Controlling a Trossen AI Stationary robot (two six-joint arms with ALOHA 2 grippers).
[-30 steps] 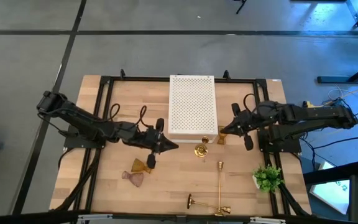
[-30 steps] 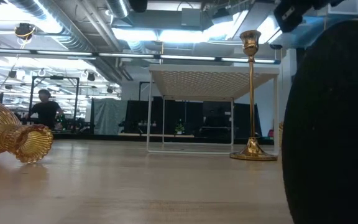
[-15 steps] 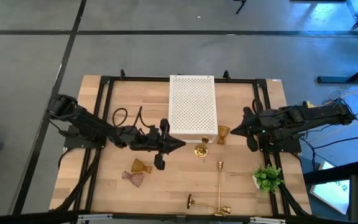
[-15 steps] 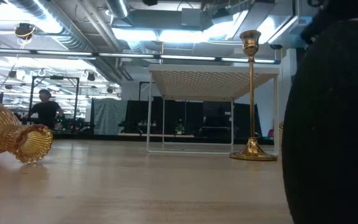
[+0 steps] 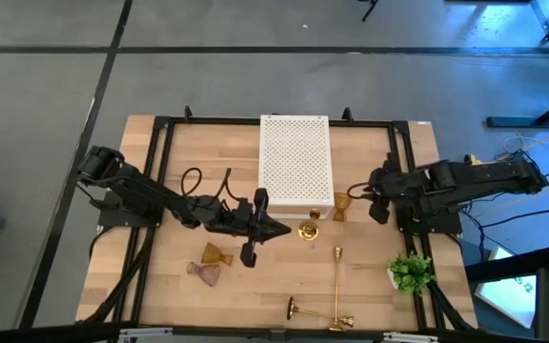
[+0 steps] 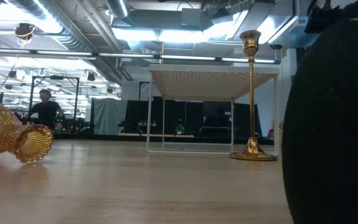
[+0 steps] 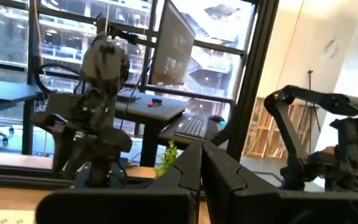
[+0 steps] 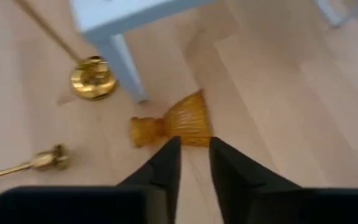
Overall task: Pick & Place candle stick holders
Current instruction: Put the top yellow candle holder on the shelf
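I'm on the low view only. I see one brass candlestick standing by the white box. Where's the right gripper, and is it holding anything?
Observer: The right gripper is at the box's right front corner. Its jaws are slightly apart and empty, pointing at an amber holder lying on its side.
Operator: Any other brass ones?
Observer: Two lie flat, left of the plant: a lengthwise candlestick and a crosswise candlestick.
Operator: And the left arm?
Observer: The left gripper is just left of the standing candlestick, jaws shut and empty.
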